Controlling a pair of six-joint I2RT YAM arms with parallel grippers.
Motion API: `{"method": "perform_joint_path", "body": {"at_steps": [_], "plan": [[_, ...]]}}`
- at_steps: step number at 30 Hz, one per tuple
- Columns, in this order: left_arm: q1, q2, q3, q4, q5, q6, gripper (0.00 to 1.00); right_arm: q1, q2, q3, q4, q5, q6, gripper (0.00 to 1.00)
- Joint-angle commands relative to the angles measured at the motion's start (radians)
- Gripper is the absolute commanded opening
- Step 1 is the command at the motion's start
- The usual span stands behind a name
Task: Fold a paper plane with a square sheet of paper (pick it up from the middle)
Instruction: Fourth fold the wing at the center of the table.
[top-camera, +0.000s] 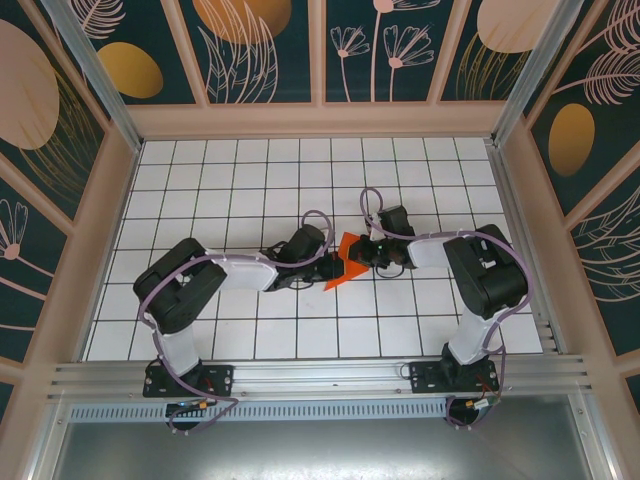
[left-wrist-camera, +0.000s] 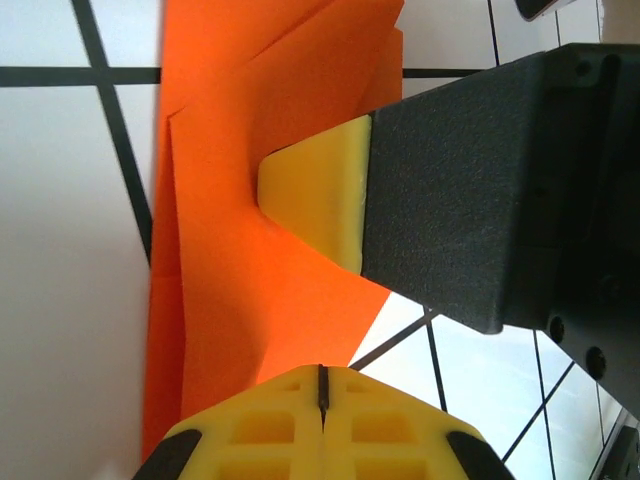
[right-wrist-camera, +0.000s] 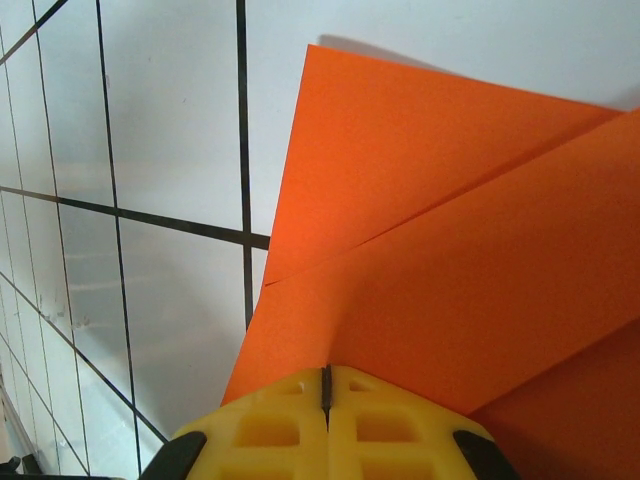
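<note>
Partly folded orange sheet of paper (top-camera: 338, 276) lay flat at centre of the white tiled table (top-camera: 250, 180), diagonal creases visible. Left gripper (left-wrist-camera: 322, 398) was clenched, tips at the sheet's edge. Right gripper (right-wrist-camera: 326, 400) was likewise clenched, tip resting on the paper. Pinch on the paper: could not tell.

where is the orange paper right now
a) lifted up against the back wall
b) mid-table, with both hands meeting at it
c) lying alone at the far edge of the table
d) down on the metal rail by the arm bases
b: in the top view the folded orange paper sits on the white tiles mid-table, with the left hand and the right hand reaching in at it from either side.
</note>
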Motion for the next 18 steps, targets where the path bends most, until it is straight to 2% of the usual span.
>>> {"method": "perform_joint_path", "body": {"at_steps": [1,14,18], "plan": [[0.004,0.035,0.044,0.038,0.041,0.011,0.0,0.004,0.073,-0.023,-0.09,0.079,-0.034,0.0],[0.016,0.118,0.089,-0.025,-0.047,0.05,0.0,0.004,0.074,-0.032,-0.095,0.082,-0.038,0.0],[0.018,0.128,0.067,-0.023,-0.017,0.057,0.0,0.004,0.079,-0.03,-0.104,0.088,-0.04,0.0]]}}
